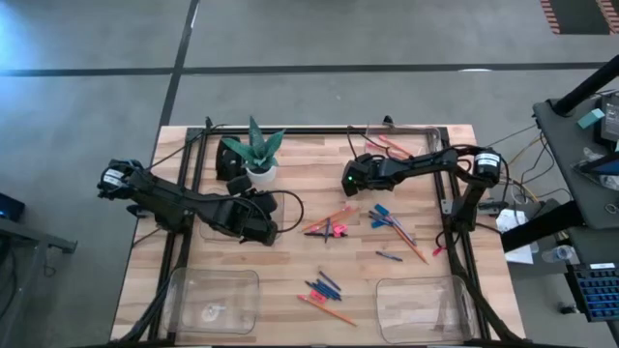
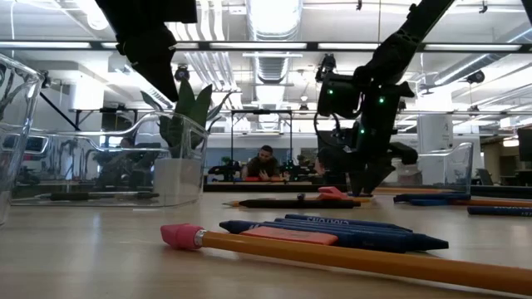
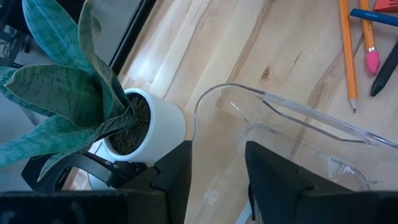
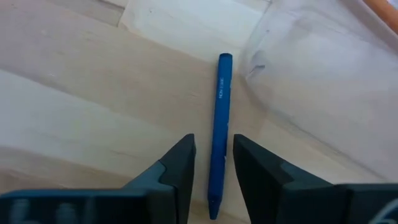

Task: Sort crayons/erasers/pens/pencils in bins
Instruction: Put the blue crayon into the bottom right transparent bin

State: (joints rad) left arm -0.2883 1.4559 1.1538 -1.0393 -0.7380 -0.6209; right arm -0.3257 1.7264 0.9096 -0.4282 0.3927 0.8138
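**Wood tabletop still strewn with sticks, one blue crayon between the right jaws**

Wooden table (image 1: 290, 290) first: most of the sorting looks undone. Four clear bins sit at its corners. The near-left bin (image 1: 215, 300) holds only a small pale speck I cannot identify, the near-right bin (image 1: 421, 307) looks empty, the far-right bin (image 1: 411, 140) has a few orange-red sticks in it, and the fourth bin (image 3: 298, 118) lies under the left arm.

Left gripper (image 3: 217, 168) hangs over that bin's edge, fingers parted with nothing between them, close to a potted plant (image 1: 259, 155) in a white pot; it seems to be waiting. Right gripper (image 4: 214, 168) is down at the table beside the far-right bin, its fingers flanking a blue crayon (image 4: 219, 130) that lies on the wood just outside the bin wall. The fingers stand narrowly apart on either side of it; whether they already touch it I cannot tell.

Left to sort, mid-table: orange pencils (image 1: 334, 311), a cluster of blue crayons (image 1: 327, 285), another blue and orange bunch (image 1: 392, 220), and a red-pink group (image 1: 329, 227). I cannot pick out the erasers as separate pieces.

Obstacles: the plant and the black cable loop (image 1: 285, 201) crowd the left arm's side; the bin wall sits right against the crayon being taken.
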